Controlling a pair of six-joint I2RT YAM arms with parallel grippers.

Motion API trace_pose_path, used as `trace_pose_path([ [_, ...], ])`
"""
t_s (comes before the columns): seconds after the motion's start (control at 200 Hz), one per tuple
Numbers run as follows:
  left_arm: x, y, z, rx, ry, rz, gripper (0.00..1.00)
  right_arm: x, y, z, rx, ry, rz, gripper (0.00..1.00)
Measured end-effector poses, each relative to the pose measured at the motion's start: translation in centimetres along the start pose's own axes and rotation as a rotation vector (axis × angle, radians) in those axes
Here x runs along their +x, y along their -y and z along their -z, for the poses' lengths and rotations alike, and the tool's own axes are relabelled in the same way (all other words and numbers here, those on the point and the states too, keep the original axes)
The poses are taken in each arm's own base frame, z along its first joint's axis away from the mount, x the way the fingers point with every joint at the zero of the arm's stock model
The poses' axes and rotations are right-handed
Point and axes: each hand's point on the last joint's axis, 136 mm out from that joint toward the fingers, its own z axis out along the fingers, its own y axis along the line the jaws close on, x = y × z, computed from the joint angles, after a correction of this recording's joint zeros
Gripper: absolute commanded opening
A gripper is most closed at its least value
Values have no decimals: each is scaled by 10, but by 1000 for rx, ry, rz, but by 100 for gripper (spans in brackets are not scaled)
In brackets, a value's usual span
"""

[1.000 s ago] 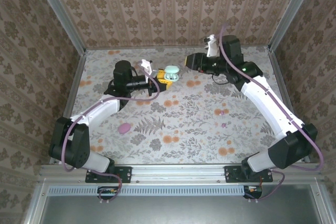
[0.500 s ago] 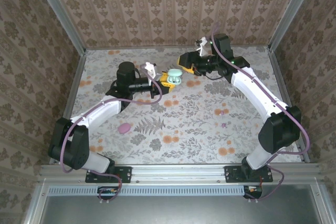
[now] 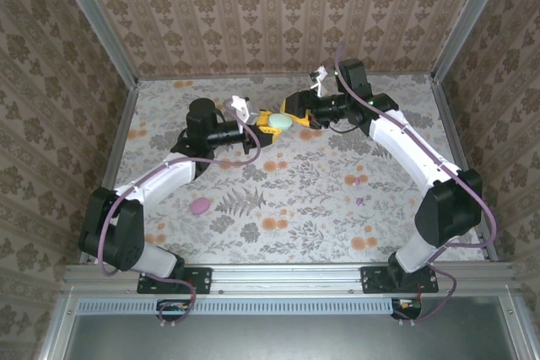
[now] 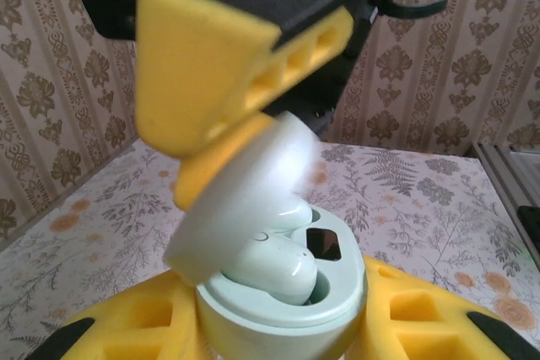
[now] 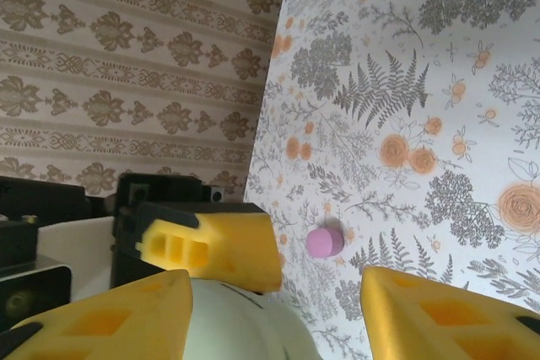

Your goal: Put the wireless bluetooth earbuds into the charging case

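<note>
A mint green charging case (image 4: 287, 322) sits upright in my left gripper (image 4: 278, 330), which is shut on its base with yellow fingers (image 4: 422, 318) on either side. A pale green earbud (image 4: 274, 267) lies in the case, with a dark empty recess (image 4: 323, 244) behind it. The lid (image 4: 245, 204) is tilted partly down over the earbud. A yellow finger of my right gripper (image 4: 202, 82) rests on top of the lid. In the top view the case (image 3: 279, 120) is held above the back of the table, between my left gripper (image 3: 267, 122) and my open right gripper (image 3: 295, 112).
A pink lozenge (image 3: 200, 206) lies on the floral table at the left, also seen as the pink lozenge (image 5: 325, 241). Two small purple bits (image 3: 360, 180) lie right of centre. Patterned walls enclose the back and sides.
My right arm has swung left and down to the case, and its finger now touches the lid. The lid has tipped from open to partly shut. The left gripper held the case still.
</note>
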Motion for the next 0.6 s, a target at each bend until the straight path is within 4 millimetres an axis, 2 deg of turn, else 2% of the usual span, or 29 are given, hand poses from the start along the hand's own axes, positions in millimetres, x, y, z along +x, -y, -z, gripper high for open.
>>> trace_pose_path([
  [0.385, -6, -7, -3, -19, 38, 37, 24, 6, -9, 1, -126, 10, -63, 60],
  [0.6, -10, -12, -4, -33, 62, 45, 24, 10, -19, 0, -219, -12, -98, 54],
])
